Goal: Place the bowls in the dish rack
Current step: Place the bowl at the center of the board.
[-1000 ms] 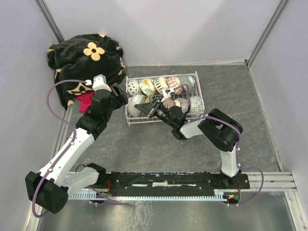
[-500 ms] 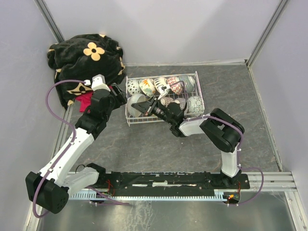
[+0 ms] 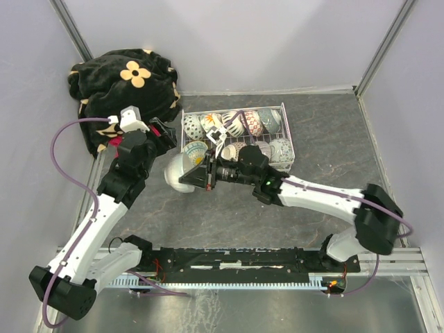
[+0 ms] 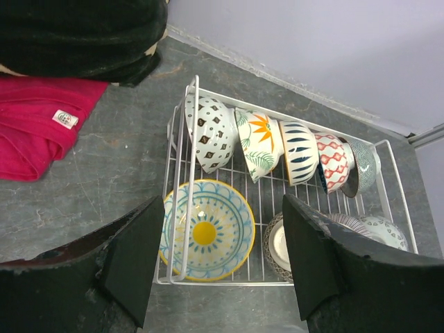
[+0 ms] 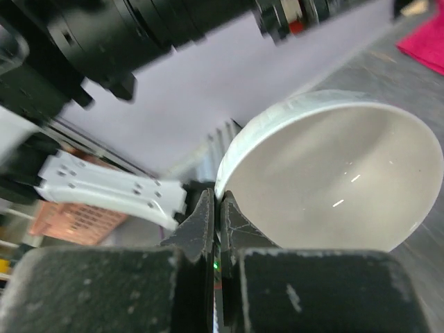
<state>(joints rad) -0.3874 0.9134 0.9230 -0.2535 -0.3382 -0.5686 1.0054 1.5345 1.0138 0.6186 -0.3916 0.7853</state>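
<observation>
Placement of a pale grey bowl (image 3: 177, 172), seemingly the last one out, is in hand. The right gripper (image 3: 202, 173) has its jaws clamped on the rim, holding it at the dish rack's (image 3: 284, 118) 8 o'clock, just outside the wires. The left gripper (image 3: 164, 133) hovers at 9 o'clock, jaws apart and empty. The other bowls (image 4: 300, 151) sit inside. Next, the held bowl goes down on the table in front of the rack.

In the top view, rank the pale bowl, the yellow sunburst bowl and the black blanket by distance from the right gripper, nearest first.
1. pale bowl, clamped in the right gripper.
2. yellow sunburst bowl, in the dish rack.
3. black blanket, far-left corner.
</observation>
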